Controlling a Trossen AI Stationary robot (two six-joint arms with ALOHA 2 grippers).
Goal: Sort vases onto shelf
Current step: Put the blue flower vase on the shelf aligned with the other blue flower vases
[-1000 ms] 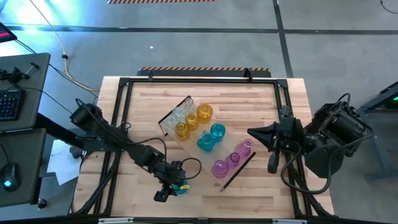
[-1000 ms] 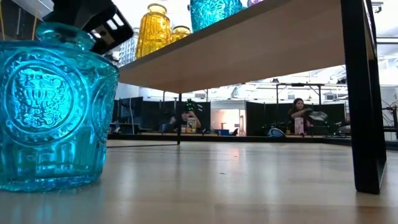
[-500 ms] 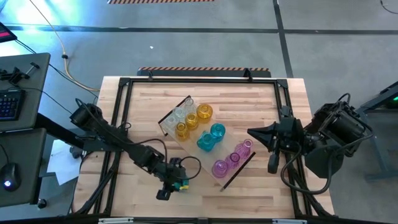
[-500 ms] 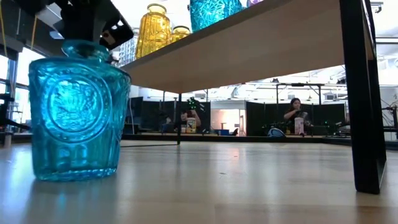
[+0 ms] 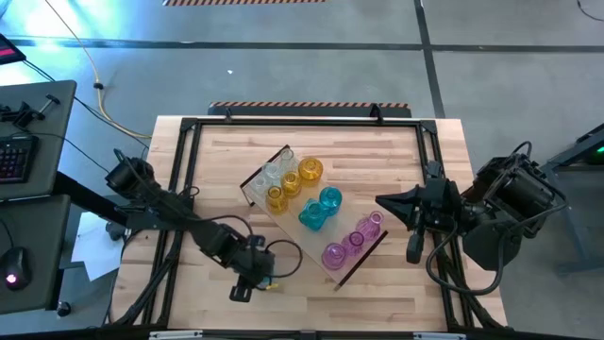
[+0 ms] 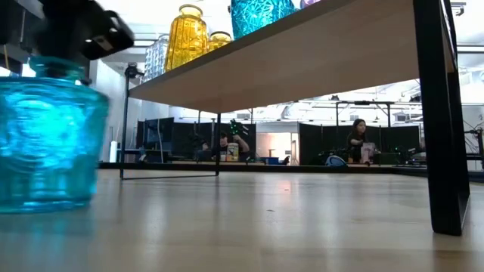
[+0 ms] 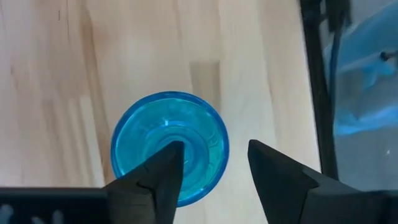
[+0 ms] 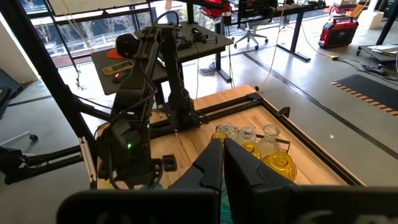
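A teal vase (image 7: 168, 146) stands upright on its base on the wooden tabletop near the front left, also seen in the low view (image 6: 49, 136). My left gripper (image 5: 250, 280) points steeply down over it, open, one finger over its mouth and the other beyond its body. The shelf (image 5: 357, 263) runs slantwise across the middle of the table. On it stand several vases: clear (image 5: 274, 170), amber (image 5: 310, 171), teal (image 5: 329, 198) and pink (image 5: 333, 255). My right gripper (image 5: 380, 200) is shut with nothing in it, raised at the table's right side. My left gripper comes from above with one finger (image 7: 166, 163) reaching into the teal vase's mouth (image 7: 186, 140) and the other finger (image 7: 270, 168) outside. A strip of bare table shows between that outer finger and the vase. Whether either finger touches the glass I cannot tell.
A black frame rail (image 5: 179, 189) runs round the tabletop. The shelf's dark end piece (image 6: 442, 113) stands on the table near the front right. A desk with a keyboard (image 5: 14, 156) is off the left side. People (image 6: 359, 140) sit in the room beyond.
My left gripper has gone a little toward the table's left edge and tipped more steeply down over the teal vase. The vase has stayed upright on the table and has shifted toward the left edge with it.
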